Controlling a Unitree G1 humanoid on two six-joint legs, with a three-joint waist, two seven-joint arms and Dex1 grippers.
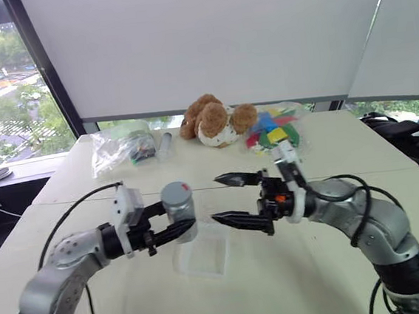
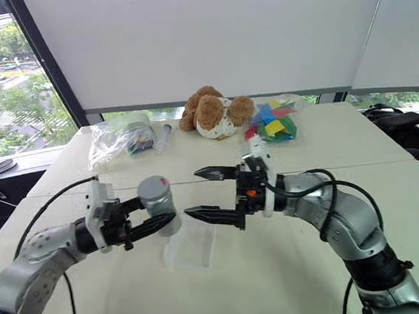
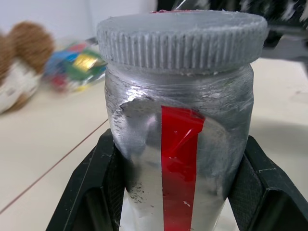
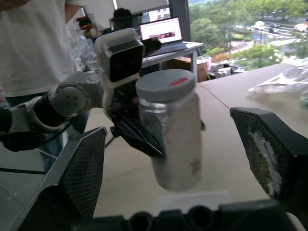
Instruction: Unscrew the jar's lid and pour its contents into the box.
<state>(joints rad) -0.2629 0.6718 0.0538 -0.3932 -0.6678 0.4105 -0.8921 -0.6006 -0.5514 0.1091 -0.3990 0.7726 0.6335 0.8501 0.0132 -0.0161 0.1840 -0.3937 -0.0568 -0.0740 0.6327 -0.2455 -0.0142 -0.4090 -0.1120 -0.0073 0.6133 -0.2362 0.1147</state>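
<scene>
— Where is the jar?
— Upright in the air above the box, silver-grey with a red stripe down its side.
— And its lid?
— On: a ribbed grey cap.
— The box?
— A shallow clear tray, flat on the table.

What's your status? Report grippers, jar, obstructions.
Left gripper shut on jar, held above box. Lid still on. Right gripper open, facing jar. Nothing between them.
</scene>
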